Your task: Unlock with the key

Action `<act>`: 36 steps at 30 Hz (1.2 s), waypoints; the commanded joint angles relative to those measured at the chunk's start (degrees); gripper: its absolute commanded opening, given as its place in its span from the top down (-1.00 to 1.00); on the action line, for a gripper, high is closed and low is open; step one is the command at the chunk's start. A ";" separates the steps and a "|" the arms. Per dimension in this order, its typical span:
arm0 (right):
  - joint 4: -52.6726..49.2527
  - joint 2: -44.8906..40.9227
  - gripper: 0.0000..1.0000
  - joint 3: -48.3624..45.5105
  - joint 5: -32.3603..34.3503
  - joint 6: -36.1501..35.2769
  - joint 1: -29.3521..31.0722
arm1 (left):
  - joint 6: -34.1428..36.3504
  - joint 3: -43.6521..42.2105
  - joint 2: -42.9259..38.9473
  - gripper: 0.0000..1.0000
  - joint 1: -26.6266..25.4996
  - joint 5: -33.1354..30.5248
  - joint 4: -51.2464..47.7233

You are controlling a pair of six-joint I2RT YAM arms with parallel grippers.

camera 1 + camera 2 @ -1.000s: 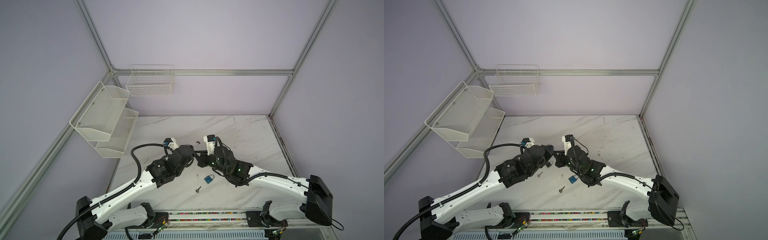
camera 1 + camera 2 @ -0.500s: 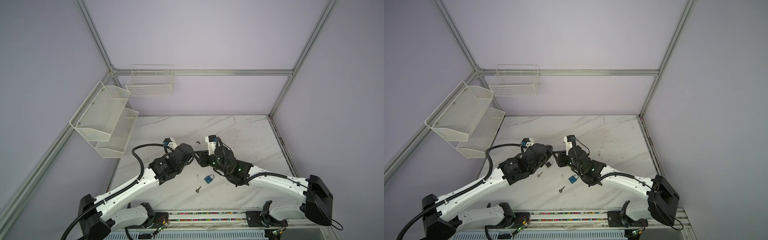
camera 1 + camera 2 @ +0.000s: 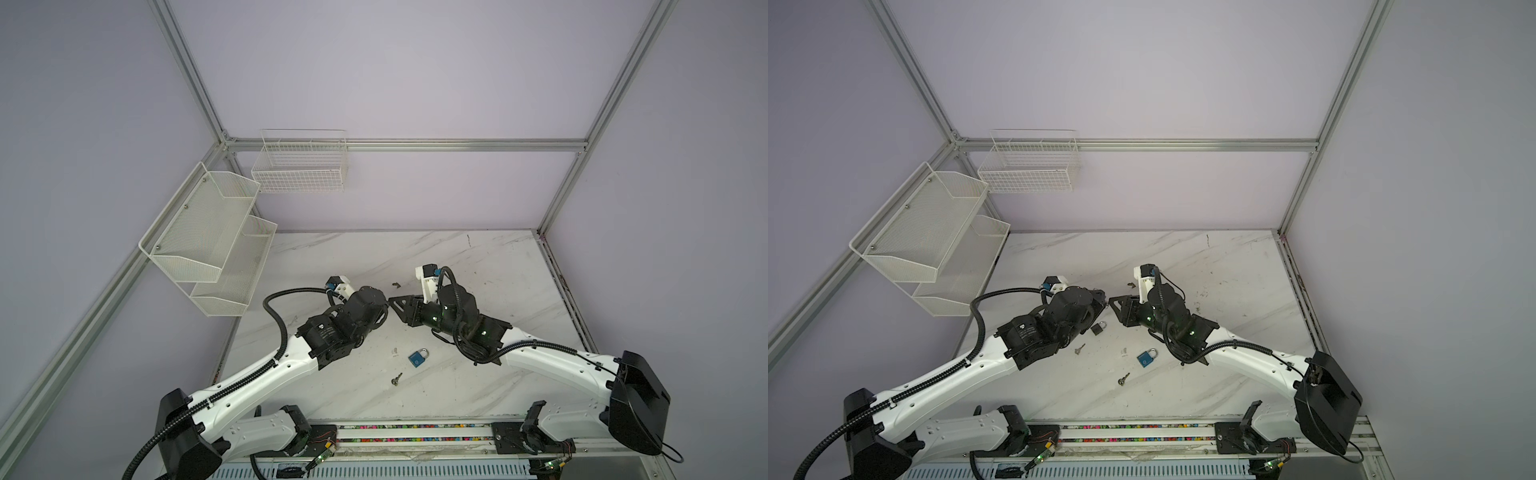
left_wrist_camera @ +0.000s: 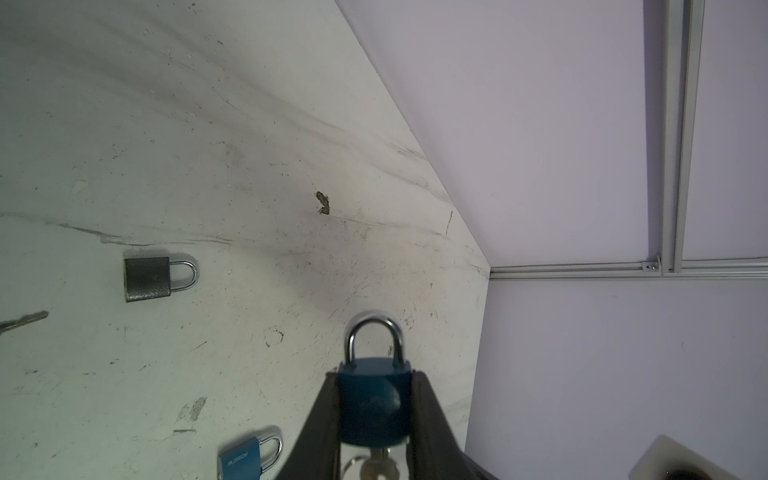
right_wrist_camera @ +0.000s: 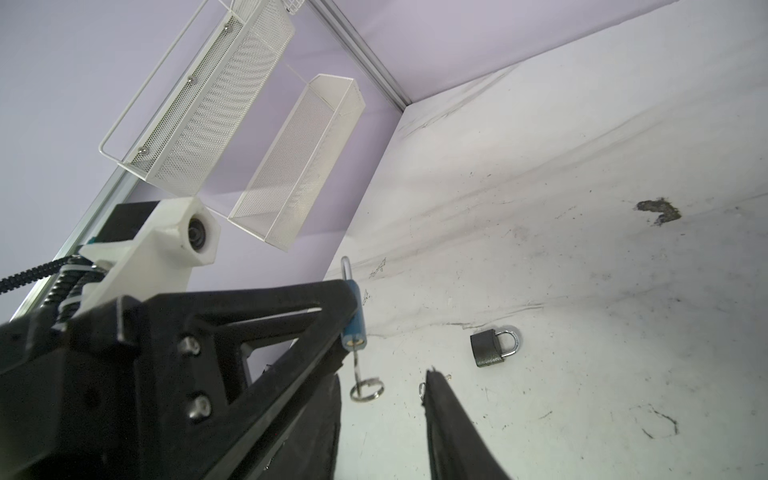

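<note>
Status: key (image 5: 356, 359) seated in keyway of blue padlock (image 4: 372, 405), key ring (image 5: 366, 389) hanging below. Padlock off table (image 4: 249, 124), clamped between left gripper (image 4: 374, 380) fingers. Shackle (image 4: 375, 332) has both legs seated in body — not released. Turn of key: cannot tell. Remaining, by judgement: regrip key, rotate, pull shackle free. Change from one second earlier — right gripper (image 5: 384, 378) jaws, then closed, now stand apart on either side of key ring.

White, grey-veined marble pattern on the table (image 4: 208, 124); lilac walls (image 4: 540, 124); white mesh shelves (image 5: 216, 104); dark blue padlock (image 4: 372, 407), silver shackle (image 4: 374, 328); lighter blue padlock (image 4: 241, 461); speckled grey padlock (image 4: 147, 278).
</note>
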 commanded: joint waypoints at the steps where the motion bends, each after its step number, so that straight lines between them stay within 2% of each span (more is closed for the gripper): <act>1: 1.01 1.41 0.30 2.03 -2.32 -0.78 0.06 | -0.05 -0.45 -1.45 1.00 0.31 -0.33 1.90; 3: 1.49 1.47 0.37 2.82 -3.48 -1.62 0.02 | -0.01 -0.34 -1.23 1.00 0.30 0.12 2.31; 8: 1.37 4.69 0.38 4.37 -4.68 -2.27 0.07 | 0.18 -0.01 -0.66 1.00 0.27 0.47 2.42; 13: 1.68 5.21 0.45 3.89 -4.56 -1.90 0.06 | 0.09 0.04 -0.61 1.00 0.30 0.61 2.69; 16: 1.60 5.10 0.57 3.74 -4.40 -1.83 0.04 | 0.24 0.16 -0.50 1.00 0.32 0.49 2.74; 21: 0.56 4.00 0.59 3.59 -3.78 -2.26 0.05 | 0.35 0.10 -0.48 1.00 0.30 0.35 2.75; 27: -0.17 3.76 1.00 3.83 -4.22 -2.44 0.02 | 0.44 0.47 -0.15 1.00 0.30 0.85 2.72; 36: -1.61 3.60 1.00 5.90 -3.26 -3.14 0.07 | 0.90 0.77 0.58 1.00 0.13 5.19 2.73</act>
